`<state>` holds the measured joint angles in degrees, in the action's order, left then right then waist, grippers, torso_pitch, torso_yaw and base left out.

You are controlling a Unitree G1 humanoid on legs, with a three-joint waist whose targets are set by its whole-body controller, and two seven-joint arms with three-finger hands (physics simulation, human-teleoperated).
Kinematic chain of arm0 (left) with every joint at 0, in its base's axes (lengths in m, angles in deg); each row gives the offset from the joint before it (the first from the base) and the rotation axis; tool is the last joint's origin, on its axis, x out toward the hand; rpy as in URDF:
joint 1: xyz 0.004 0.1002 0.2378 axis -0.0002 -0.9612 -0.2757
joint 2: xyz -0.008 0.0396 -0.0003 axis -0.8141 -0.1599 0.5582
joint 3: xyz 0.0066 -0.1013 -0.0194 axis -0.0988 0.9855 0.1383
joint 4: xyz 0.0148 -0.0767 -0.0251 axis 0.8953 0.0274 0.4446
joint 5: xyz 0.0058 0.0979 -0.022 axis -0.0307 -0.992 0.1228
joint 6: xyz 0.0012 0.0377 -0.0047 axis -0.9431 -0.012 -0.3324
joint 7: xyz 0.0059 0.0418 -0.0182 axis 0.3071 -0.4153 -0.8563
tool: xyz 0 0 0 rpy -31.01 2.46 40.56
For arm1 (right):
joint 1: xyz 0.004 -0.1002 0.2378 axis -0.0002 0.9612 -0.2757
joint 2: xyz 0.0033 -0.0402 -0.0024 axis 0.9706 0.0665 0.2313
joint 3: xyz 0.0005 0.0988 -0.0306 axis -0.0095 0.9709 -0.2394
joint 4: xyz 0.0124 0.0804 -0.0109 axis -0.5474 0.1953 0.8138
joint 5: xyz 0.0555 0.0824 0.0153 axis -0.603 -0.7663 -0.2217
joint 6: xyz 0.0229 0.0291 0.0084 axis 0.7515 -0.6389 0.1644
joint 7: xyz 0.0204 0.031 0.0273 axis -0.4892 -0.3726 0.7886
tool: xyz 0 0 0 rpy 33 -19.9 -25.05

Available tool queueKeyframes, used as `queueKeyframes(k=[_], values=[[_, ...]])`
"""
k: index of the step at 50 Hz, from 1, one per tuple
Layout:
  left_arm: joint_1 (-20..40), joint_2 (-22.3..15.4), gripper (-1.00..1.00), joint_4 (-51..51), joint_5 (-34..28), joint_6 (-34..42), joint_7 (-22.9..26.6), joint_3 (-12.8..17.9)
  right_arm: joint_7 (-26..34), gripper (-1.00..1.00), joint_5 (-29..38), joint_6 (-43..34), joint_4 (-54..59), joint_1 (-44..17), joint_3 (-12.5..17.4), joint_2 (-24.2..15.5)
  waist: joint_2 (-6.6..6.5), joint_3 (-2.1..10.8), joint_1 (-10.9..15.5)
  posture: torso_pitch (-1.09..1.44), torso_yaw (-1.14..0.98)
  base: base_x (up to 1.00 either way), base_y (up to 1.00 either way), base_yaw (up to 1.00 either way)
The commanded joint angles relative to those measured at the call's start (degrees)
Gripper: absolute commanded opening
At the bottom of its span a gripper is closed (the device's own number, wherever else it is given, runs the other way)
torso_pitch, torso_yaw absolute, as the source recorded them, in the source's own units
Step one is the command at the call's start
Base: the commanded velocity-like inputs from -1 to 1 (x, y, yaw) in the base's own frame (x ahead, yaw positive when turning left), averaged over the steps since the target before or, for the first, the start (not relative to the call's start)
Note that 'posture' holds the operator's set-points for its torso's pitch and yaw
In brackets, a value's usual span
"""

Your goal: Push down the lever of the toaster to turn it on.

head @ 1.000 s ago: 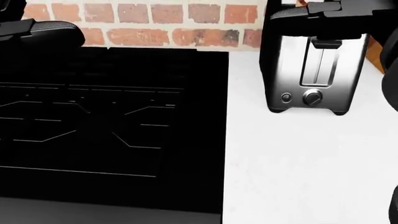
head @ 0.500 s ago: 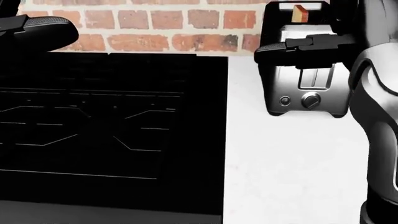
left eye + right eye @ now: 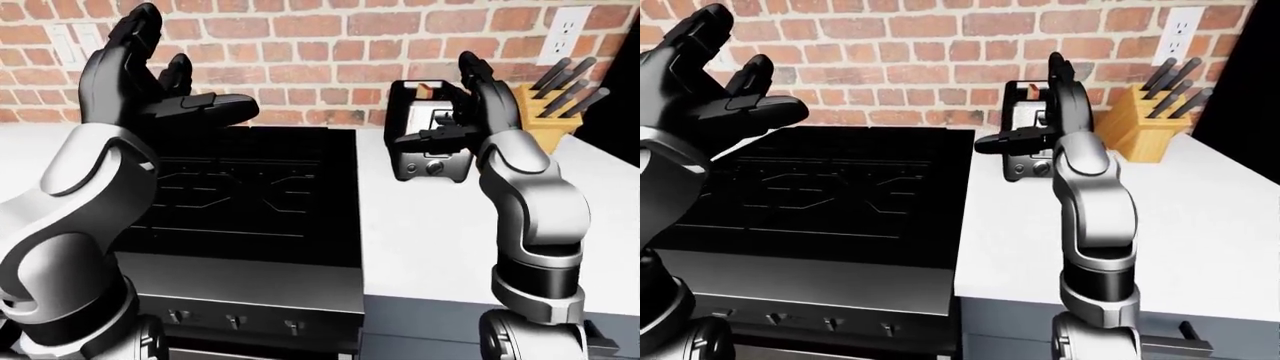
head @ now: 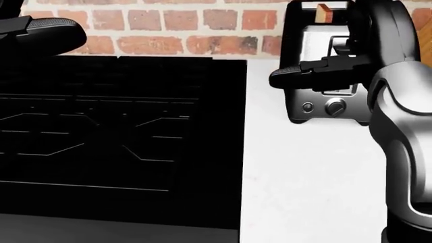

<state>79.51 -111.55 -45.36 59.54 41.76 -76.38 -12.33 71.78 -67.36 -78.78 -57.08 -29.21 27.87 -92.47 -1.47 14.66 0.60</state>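
**Spotter:** Where's the toaster sitting for you?

**Me:** The toaster (image 4: 330, 96) stands on the white bench (image 4: 304, 177), against the brick wall (image 3: 300, 45), just beside the black stove (image 3: 250, 187) on its right in the left-eye view. A slice of bread (image 4: 324, 11) pokes up from a slot, which tells me the lever isn't down yet.

**Spotter:** And your right hand?

**Me:** I've got the right hand (image 3: 460, 112) raised against the toaster's face, fingers (image 4: 297, 76) spread, holding nothing. One finger lies flat across the face at about lever height, I judge so it can press downward instead of gripping.

**Spotter:** Can you see the lever?

**Me:** No. That finger and my forearm (image 4: 398, 126) cover the slot; I can only make out the knob (image 4: 336, 107) and a small button (image 4: 308, 107) beneath. I can't tell whether I'm touching the lever or sitting just beside it.

**Spotter:** Left side?

**Me:** The left hand (image 3: 140, 82) hangs open above the stove, well apart, out of the way. A knife block (image 3: 550, 112) stands beyond the toaster, partly hidden by my arm.
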Motion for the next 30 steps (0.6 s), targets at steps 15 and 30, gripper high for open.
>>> queueKeyframes(k=[15,30], values=[[1.5,-0.7,1.00,0.8,-0.1,-1.6,0.2,0.8,-0.1,1.00,2.0,6.6,5.9,-2.9,0.2,0.4,-0.16,0.72,0.0,-0.39,0.00,0.00,0.00,0.00],[1.8,-0.6,1.00,0.6,-0.2,-1.4,0.2,0.9,-0.3,1.00,2.2,11.0,15.2,-5.7,0.5,-1.0,-0.17,0.80,-0.2,-0.39,0.00,0.00,0.00,0.00]])
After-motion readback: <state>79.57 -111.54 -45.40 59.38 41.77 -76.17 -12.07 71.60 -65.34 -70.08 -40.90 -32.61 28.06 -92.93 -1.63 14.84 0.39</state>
